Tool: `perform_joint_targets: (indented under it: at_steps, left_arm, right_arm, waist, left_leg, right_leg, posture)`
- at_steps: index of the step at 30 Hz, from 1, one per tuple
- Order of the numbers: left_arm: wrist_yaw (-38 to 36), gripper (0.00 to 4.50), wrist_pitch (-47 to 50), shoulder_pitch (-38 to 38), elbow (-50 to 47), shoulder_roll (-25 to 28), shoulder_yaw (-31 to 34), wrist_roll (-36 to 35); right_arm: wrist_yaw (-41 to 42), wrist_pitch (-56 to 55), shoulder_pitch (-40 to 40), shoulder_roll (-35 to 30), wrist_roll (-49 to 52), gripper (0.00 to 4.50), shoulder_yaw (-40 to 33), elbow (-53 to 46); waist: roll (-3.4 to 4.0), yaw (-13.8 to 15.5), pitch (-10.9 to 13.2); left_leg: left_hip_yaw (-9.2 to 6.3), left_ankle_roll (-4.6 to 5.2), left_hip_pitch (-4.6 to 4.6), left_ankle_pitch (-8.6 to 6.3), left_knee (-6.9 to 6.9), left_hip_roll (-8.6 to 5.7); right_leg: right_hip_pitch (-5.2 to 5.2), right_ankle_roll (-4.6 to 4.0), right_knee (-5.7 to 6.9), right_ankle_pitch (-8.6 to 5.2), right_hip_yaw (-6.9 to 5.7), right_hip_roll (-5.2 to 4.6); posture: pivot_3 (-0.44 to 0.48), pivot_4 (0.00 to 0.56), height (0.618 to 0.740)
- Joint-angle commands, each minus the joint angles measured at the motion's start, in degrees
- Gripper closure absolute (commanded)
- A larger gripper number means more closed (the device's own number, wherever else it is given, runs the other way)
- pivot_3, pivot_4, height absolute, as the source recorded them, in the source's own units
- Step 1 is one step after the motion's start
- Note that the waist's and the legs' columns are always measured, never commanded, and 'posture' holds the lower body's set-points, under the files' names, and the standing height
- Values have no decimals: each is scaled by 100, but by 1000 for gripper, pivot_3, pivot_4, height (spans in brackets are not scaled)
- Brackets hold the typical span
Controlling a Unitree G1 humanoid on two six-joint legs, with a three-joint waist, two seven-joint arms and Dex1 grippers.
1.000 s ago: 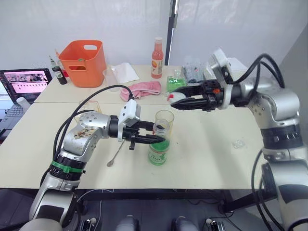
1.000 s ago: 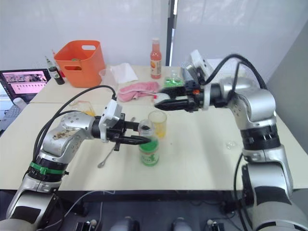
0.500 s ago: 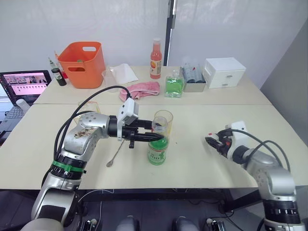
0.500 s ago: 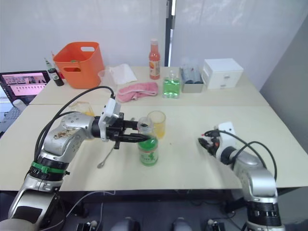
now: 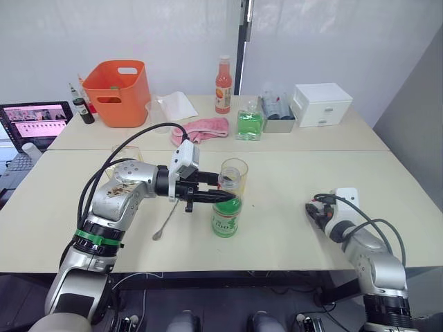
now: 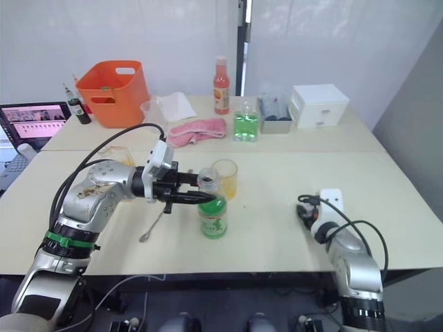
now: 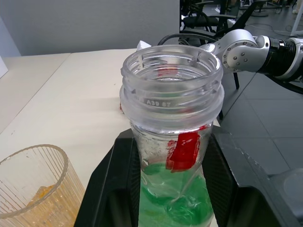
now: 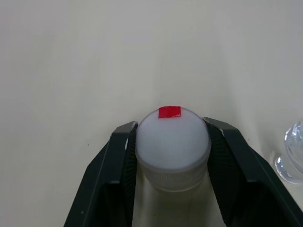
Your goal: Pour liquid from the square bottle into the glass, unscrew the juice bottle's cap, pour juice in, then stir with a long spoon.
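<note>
Currently my left gripper (image 5: 223, 196) has its fingers clamped on the neck of the juice bottle (image 5: 226, 216), one black finger on each side. Bottle stands upright on the near table (image 5: 277, 228), mouth open, threads bare, pale green juice (image 7: 175, 201) in the lower part. A red tape patch sits on the bottle's neck in the left wrist view.

The glass (image 5: 235, 175) is just behind the bottle, upright, with a little yellow-orange liquid (image 7: 40, 193) at the bottom.

My right gripper (image 8: 173, 163) is low over the table at the right side, well apart from the bottle. Its fingers are closed on the cap (image 8: 173, 144), white with a small red mark on top. A small clear glass stopper (image 8: 293, 158) lies on the table near that gripper.

The long spoon (image 5: 168, 220) lies flat on the table under my left forearm, bowl toward the near edge.

The square bottle (image 5: 129, 153) with yellow-orange contents sits behind my left arm, partly hidden by cable.

On the far table: orange bucket (image 5: 119, 90), pink cloth (image 5: 206, 127), tall orange-red bottle (image 5: 223, 84), green square bottle (image 5: 249, 123), white drawer box (image 5: 322, 104).
</note>
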Motion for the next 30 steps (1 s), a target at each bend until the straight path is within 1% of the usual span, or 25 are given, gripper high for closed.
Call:
perform_joint_targets:
  at_steps: [1,2,6,7,13,15,19,24,27,30]
  left_arm:
    - [-53,3056,152,137,-74,56,-165,110]
    - [-50,3056,156,148,-88,62,-159,109]
    - [-29,3056,178,186,-145,73,-126,94]
    - [-28,3056,162,199,-155,84,-126,110]
    - [-41,3056,170,344,-323,206,59,6]
    - [-29,3056,203,383,-420,295,181,-62]
    - [93,3056,584,399,-704,565,568,-389]
    - [145,3056,1039,196,-751,1058,1039,-718]
    - [108,3056,1085,-14,-535,1335,1198,-681]
    - [162,3056,850,-346,-154,1423,1218,-468]
  right_arm:
    - [-72,-7,28,86,110,1867,-125,126]
    - [-35,-55,41,92,158,1599,-143,64]
    - [238,-393,10,36,321,275,-142,-302]
    - [383,-536,-10,13,401,26,-126,-454]
    - [854,-823,-190,-198,611,26,-5,-1229]
    - [1016,-697,-354,-315,811,26,27,-1491]
    - [1426,-188,-580,-589,1388,26,140,-1999]
    - [1851,287,-668,-858,1900,26,408,-2227]
    - [1844,400,-705,-931,1881,26,577,-2196]
    - [1824,413,-668,-955,1836,26,662,-2142]
  waist:
    - [-2,-3,-2]
    - [-2,-4,-2]
    - [-1,-2,-2]
    - [-1,-2,-2]
    - [0,-12,-2]
    - [0,-18,-2]
    - [0,-53,-1]
    - [-1,-41,6]
    - [-5,-21,11]
    - [-9,38,13]
  left_leg:
    - [-1,0,2,0,0,0]
    - [-1,0,2,0,0,0]
    - [-1,0,0,0,1,-1]
    - [-1,0,-1,0,0,-1]
    - [-3,0,-3,0,-3,2]
    - [-2,0,-3,0,-3,2]
    - [-5,0,-5,0,-8,10]
    - [-10,0,-12,0,-9,12]
    - [-10,0,-12,0,-7,11]
    - [-10,0,-17,0,-3,5]
  right_leg:
    - [2,0,0,0,0,0]
    - [2,0,0,0,0,0]
    - [1,0,0,0,0,-1]
    - [-1,0,0,0,0,-1]
    - [-6,0,0,0,1,1]
    - [-7,0,0,0,1,2]
    - [-14,-2,1,-1,4,10]
    - [-19,-3,-1,-2,1,14]
    - [-19,-4,-1,-2,0,13]
    - [-18,-3,-1,-2,-5,7]
  posture:
    - [0,150,715]
    - [0,150,715]
    - [0,150,715]
    - [0,150,715]
    - [0,150,715]
    - [0,150,715]
    - [0,150,715]
    - [0,150,715]
    - [0,150,715]
    - [0,150,715]
